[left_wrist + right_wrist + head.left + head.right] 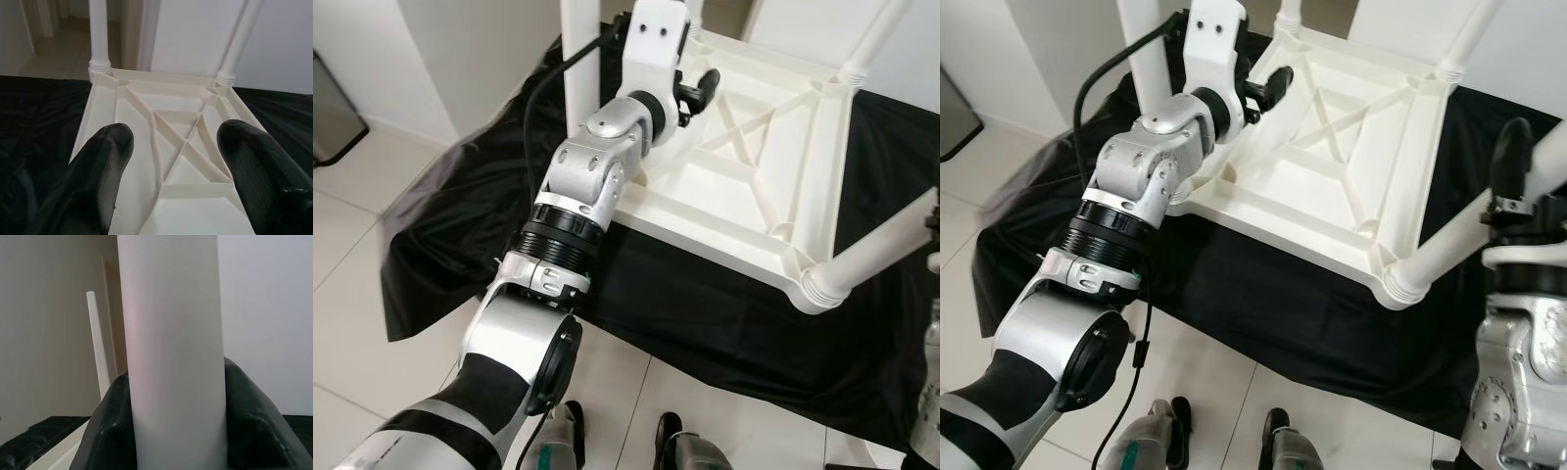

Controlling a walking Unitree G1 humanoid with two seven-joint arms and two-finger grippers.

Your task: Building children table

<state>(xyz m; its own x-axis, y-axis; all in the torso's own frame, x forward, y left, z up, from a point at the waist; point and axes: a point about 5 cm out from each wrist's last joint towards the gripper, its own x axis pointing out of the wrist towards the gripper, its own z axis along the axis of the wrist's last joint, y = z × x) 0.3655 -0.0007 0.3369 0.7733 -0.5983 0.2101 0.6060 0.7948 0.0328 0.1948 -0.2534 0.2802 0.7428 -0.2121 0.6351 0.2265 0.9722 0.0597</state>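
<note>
A white plastic children's table [734, 186] lies upside down on a black cloth, its ribbed underside facing up. Legs stand in the far left corner [579, 59] and the far right corner [876, 34]. My left gripper [700, 88] hovers open over the underside near the far left corner, with nothing between its fingers [105, 161]. The near right leg [1459, 245] slants out of its corner socket toward me. My right gripper [1518, 176] is shut on that leg [171, 333], one black finger [110, 421] on each side of it.
The black cloth [460, 225] is spread over a table on a light tiled floor [352, 294]. A grey bin [333, 113] stands at the far left by a white wall. My feet [675, 446] are below the cloth's near edge.
</note>
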